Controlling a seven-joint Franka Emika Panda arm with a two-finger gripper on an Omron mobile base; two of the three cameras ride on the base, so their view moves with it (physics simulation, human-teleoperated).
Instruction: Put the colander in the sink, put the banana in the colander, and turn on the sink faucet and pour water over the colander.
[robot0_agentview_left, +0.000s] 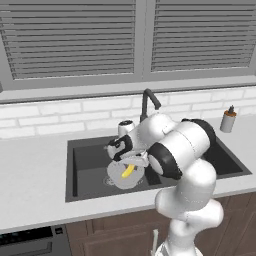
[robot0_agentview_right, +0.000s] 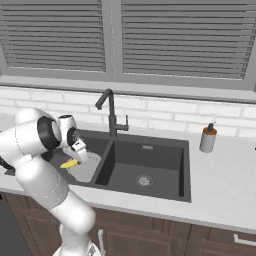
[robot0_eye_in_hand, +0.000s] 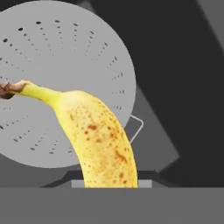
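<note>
While the gripper (robot0_agentview_left: 131, 167) hangs over the sink's (robot0_agentview_left: 90, 150) left basin in the left base view, its 2 fingers are closed on the banana (robot0_agentview_left: 128, 171), just above the colander (robot0_agentview_left: 121, 177). From the right base view, banana (robot0_agentview_right: 69, 163) sits above colander (robot0_agentview_right: 87, 167), left of the sink faucet (robot0_agentview_right: 111, 116). Hand view: banana (robot0_eye_in_hand: 98, 140) crosses over the colander (robot0_eye_in_hand: 65, 65) below.

White arm (robot0_agentview_left: 185, 150) folded forward and low, jaws clamped on banana (robot0_eye_in_hand: 98, 140)
</note>
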